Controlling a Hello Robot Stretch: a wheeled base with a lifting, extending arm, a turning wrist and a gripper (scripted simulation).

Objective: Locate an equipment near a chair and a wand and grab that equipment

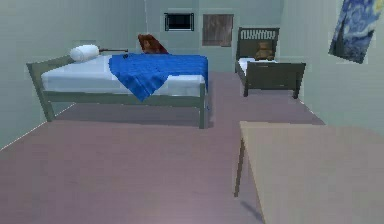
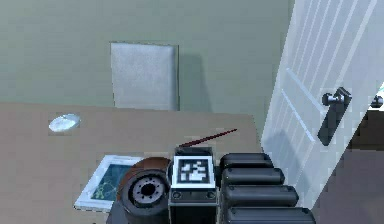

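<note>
So we're up against a brown table (image 2: pixel 40 150) with a pale grey chair (image 2: pixel 144 75) on its far side. A thin dark-red wand (image 2: pixel 210 137) lies slanted on the tabletop just right of the chair. Well left of the chair sits a small pale rounded blob (image 2: pixel 65 123). It might be the equipment, but honestly we can't tell. On the near side of the table from the chair there's a flat book-like thing (image 2: pixel 103 184). Just beside that is the gripper (image 2: pixel 146 192), a dark round lump next to a white marker square (image 2: pixel 192 170). Fingers? We can't make them out, so no idea whether they've got hold of anything. Right of the chair stands a white door (image 2: pixel 300 90).
</note>
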